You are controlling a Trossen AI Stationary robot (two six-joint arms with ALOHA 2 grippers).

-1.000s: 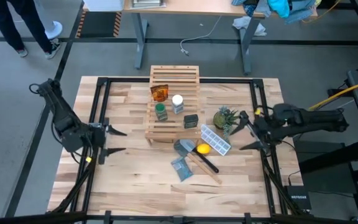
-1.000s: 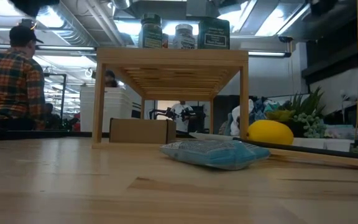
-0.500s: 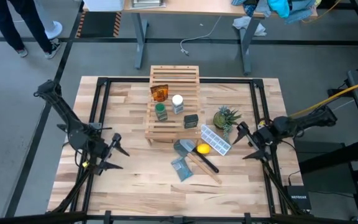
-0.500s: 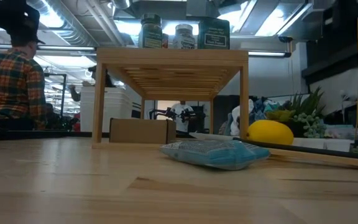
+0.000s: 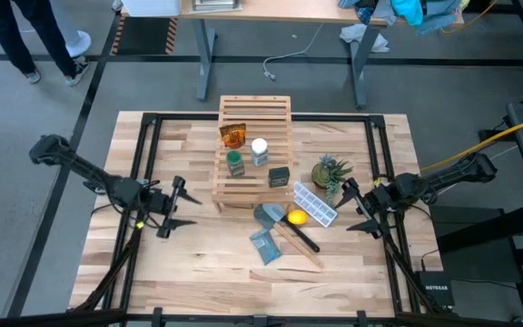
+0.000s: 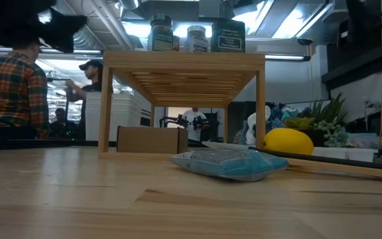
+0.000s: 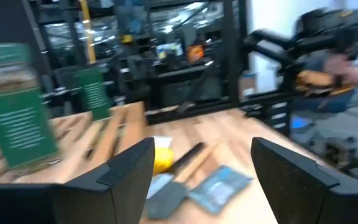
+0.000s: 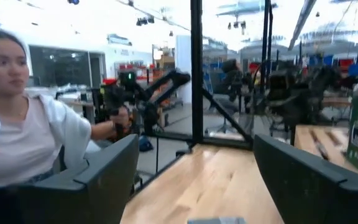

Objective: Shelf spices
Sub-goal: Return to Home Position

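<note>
Right now your left claw hangs over the left part of the table. Its two fingers are spread wide with nothing between them, and the left wrist view shows the same wide gap. The shelf stands just beyond that claw's tips, toward the middle of the table, and all four spices sit on its top.

Nearest your left claw is the green-lidded jar. The orange packet is behind it toward the far edge, and the white-capped bottle is just past the jar. The black box sits on the shelf corner closest to your right claw.

Your right claw is over the right side, fingers also spread and empty. Between it and the shelf you have a small plant and a clear tray, the tray near its tips.

A yellow round thing, a grey scraper and a blue packet lie on the table between the two claws, in front of the shelf. In the low view three containers show on the shelf top, and the orange packet is mostly hidden.
</note>
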